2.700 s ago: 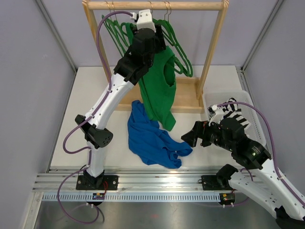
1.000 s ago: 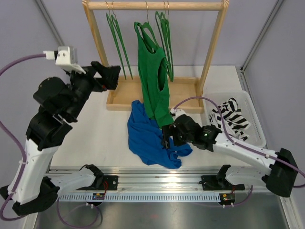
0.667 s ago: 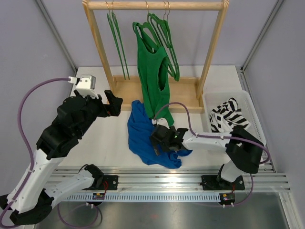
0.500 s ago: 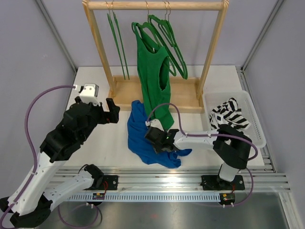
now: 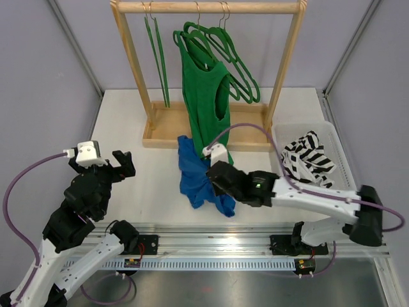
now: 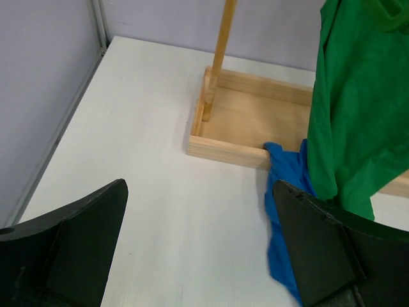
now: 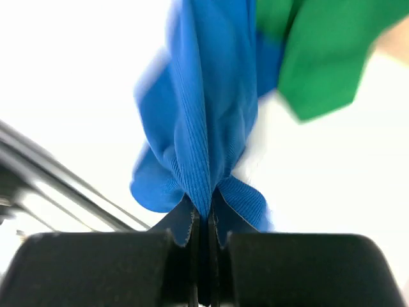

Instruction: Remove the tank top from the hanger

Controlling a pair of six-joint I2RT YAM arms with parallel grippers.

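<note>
Blue garment (image 7: 204,128), pinched tight by the right hand (image 7: 203,225), seemingly gets cleared from beneath the hanging tank top (image 5: 203,96), frame centre.

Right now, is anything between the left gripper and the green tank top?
Nothing blocks the left gripper; bare table leads to the green tank top. The blue garment, clamped by the right gripper, bunches below its hem.

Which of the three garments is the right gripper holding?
The blue one, pinched in the shut right gripper. The green top hangs on the rack; the striped one lies in the bin.
</note>
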